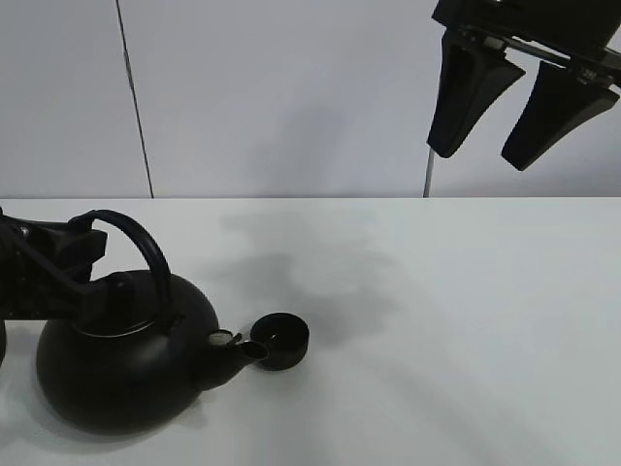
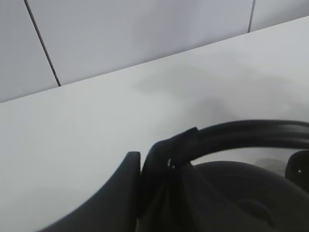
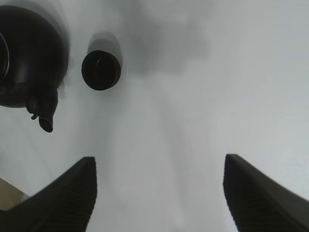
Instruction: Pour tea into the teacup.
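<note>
Left claw [image 1: 95, 267] is at the lower left of the high view, squeezed shut on the kettle [image 1: 126, 374] handle [image 1: 141, 243]. The teacup [image 1: 281, 340] sits low in the middle, right by the spout [image 1: 250, 349]. My right claw [image 1: 509, 107] hangs upper right, wide open, holding nothing.

From the left wrist I see fingers [image 2: 123, 193] pinching the handle.

From the right wrist the teacup [image 3: 101, 70] sits near the kettle. I think the kettle is heavy, so hold its handle tight; the teacup looks light and easy to knock.
</note>
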`<control>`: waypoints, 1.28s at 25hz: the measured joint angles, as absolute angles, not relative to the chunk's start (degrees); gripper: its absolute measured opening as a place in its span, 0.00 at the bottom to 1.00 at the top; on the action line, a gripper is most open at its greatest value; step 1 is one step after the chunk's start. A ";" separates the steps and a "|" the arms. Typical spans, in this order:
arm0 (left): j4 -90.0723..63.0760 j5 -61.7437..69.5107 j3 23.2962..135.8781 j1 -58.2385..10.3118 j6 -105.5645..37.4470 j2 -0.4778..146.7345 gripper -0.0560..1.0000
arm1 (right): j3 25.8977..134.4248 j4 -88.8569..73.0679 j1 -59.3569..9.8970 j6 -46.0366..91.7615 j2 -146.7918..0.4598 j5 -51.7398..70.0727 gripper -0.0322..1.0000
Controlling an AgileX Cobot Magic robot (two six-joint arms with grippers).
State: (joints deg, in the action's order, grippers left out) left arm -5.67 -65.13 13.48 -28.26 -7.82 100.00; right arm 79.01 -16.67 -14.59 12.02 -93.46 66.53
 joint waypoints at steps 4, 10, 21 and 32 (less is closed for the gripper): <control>-3.06 -62.10 15.52 -28.26 -7.48 99.40 0.19 | 79.01 -16.69 -14.59 12.02 -93.46 66.53 0.52; -0.90 -59.80 19.02 -28.26 -4.71 99.29 0.18 | 79.01 -17.18 -14.59 12.02 -93.46 66.53 0.52; -0.98 -59.55 23.88 -28.26 -7.80 99.29 0.18 | 79.01 -17.39 -14.59 12.02 -93.46 66.53 0.52; -3.86 -57.14 28.18 -28.26 -16.02 99.29 0.18 | 79.01 -17.44 -14.59 12.02 -93.46 66.53 0.52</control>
